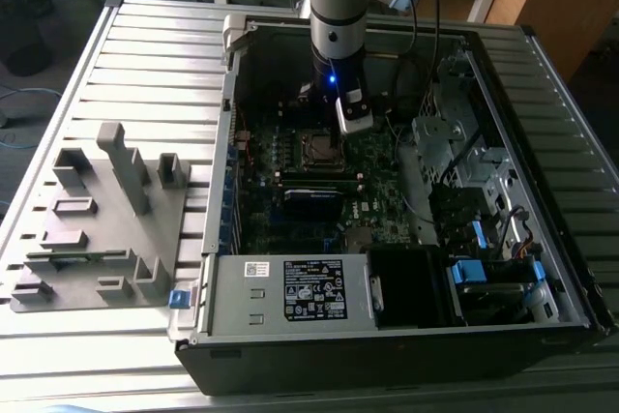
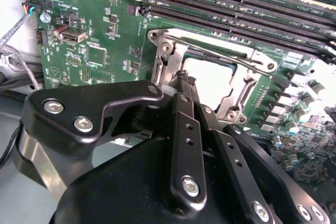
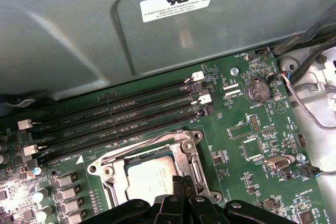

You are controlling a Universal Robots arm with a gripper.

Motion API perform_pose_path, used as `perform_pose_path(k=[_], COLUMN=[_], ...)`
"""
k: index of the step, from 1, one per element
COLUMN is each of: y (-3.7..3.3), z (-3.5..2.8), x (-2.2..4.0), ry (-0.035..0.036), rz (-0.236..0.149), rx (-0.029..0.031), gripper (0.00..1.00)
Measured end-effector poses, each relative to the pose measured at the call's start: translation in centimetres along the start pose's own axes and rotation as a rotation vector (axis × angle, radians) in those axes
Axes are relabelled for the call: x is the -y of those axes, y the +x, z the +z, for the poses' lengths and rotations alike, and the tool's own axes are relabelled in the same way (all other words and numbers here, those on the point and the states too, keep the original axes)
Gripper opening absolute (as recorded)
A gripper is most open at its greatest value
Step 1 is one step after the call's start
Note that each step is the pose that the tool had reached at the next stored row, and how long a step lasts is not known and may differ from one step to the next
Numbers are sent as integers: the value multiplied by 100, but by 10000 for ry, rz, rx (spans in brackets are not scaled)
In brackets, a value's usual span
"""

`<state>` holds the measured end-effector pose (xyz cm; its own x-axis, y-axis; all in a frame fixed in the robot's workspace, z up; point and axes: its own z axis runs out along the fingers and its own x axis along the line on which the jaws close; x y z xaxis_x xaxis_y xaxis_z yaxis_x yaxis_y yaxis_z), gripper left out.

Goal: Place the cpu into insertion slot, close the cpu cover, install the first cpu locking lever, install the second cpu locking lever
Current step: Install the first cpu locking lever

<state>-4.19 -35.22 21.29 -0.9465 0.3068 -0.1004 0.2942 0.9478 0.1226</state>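
Already the cpu (image 3: pixel 149 178) is lying flat and face-up in the insertion slot (image 3: pixel 107 174) beside the long memory slots (image 3: pixel 115 119), the cpu cover (image 2: pixel 239 59) looking closed around it, while the claw (image 2: pixel 185 78), fingers pinched together and empty, is hovering at the socket's edge, levers seemingly pending.

Exterior view high above, both wrist views close, sharing insertion slot (image 3: pixel 152 174).

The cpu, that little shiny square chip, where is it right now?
The cpu sits in the insertion slot on the green board, beside the long black memory slots, with the claw right at its edge in both wrist views.
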Motion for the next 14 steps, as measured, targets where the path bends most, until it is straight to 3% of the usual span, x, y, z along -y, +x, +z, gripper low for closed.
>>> perform_pose_path(k=[7,14], y=[-1,1], z=[-1,8], x=[0,1], ry=[7,190], rz=[0,53], rx=[-19,-582], gripper=[11,11])
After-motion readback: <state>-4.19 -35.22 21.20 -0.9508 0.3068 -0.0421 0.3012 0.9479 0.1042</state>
